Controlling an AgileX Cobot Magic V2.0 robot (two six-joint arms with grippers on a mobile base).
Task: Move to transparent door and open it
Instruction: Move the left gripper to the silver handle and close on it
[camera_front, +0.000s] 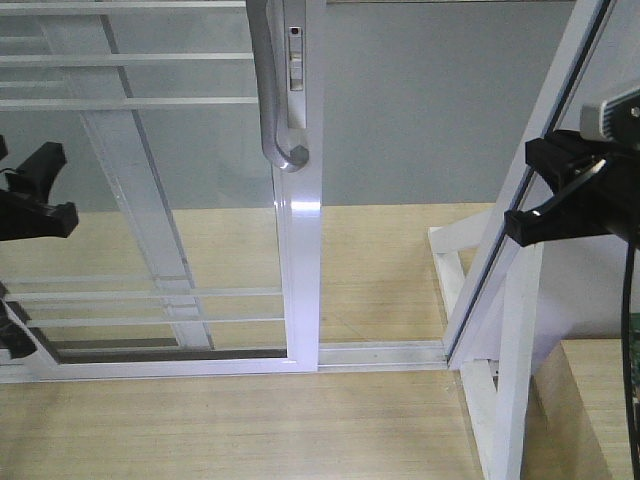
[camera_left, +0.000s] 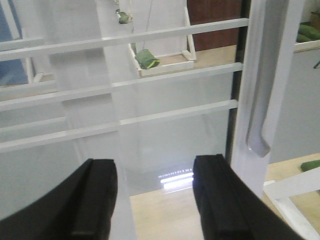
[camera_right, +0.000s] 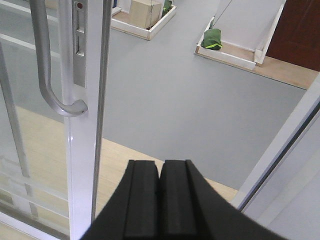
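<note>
door: transparent door (camera_front: 300, 260), clear glass in a white frame, straight ahead, curved grey bar handle (camera_front: 268, 90) on its right stile | left gripper (camera_left: 155, 170): fingers apart, facing glass | right gripper (camera_right: 161, 167): fingers pressed together, empty, right of handle | risk: closed fingers may glance off handle; left could strike glass

One transparent door (camera_front: 300, 260) — one grey bar handle (camera_front: 266, 90), one lock plate (camera_front: 296, 70). Two grippers — left gripper (camera_left: 157, 200), right gripper (camera_right: 160, 200).
</note>
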